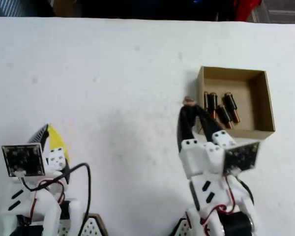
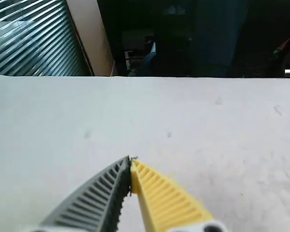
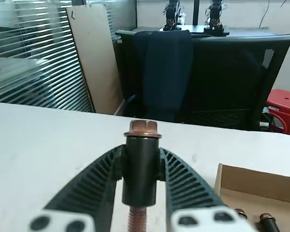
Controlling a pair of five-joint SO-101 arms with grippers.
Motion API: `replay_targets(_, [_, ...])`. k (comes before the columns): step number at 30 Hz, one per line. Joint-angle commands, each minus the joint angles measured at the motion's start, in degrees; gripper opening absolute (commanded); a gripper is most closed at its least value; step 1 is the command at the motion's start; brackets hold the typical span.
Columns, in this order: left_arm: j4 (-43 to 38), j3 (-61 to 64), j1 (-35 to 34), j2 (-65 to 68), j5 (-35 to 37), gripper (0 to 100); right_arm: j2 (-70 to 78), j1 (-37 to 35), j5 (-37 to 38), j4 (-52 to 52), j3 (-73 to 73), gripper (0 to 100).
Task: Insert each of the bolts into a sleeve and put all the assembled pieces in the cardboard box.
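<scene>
Right gripper (image 3: 140, 153) clamps a black sleeve (image 3: 138, 179) — long axis in line with the jaws, the copper bolt (image 3: 143, 128) head-first beyond their tips; left gripper (image 2: 130, 169) is pressed together.

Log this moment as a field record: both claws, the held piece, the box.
Left claw: shut, empty, over the table
Right claw: shut on the assembled piece
Assembled piece: bolt through a dark sleeve, head past the fingertips, just outside the box wall
Cardboard box: open, several finished pieces lying inside
Status: held piece not yet boxed
</scene>
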Motion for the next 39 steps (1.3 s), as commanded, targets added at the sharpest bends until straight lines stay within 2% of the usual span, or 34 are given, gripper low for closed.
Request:
replay_targets(1, [0.97, 3.52, -0.57, -0.04, -4.31, 2, 2.24, 1.98, -0.18, 1.19, -8.00, 1.7])
replay_targets(10, [0.97, 18.02, -0.75, -0.04, -4.48, 2, 23.52, 2.15, 1.23, 6.81, -25.76, 1.7])
replay_targets(18, [-0.97, 28.31, -0.75, -0.04, -4.40, 2, 41.27, 12.70, 3.16, 7.08, -33.23, 1.7])
replay_targets(23, [-4.66, 34.81, -0.75, -0.04, -4.40, 2, 50.77, 15.96, 5.19, 6.81, -33.67, 1.7])
replay_targets(26, [-4.84, 36.13, -0.75, -0.04, -4.40, 2, 56.92, 17.45, 8.00, 3.38, -33.67, 1.7])
replay_targets(37, [-2.99, 37.45, -0.48, -0.04, -4.40, 2, 80.57, 22.64, 8.62, -11.03, -33.85, 1.7])
replay_targets(39, [-2.99, 37.45, -0.48, -0.04, -4.40, 2, 84.97, 22.99, 10.73, -12.00, -35.52, 1.7])
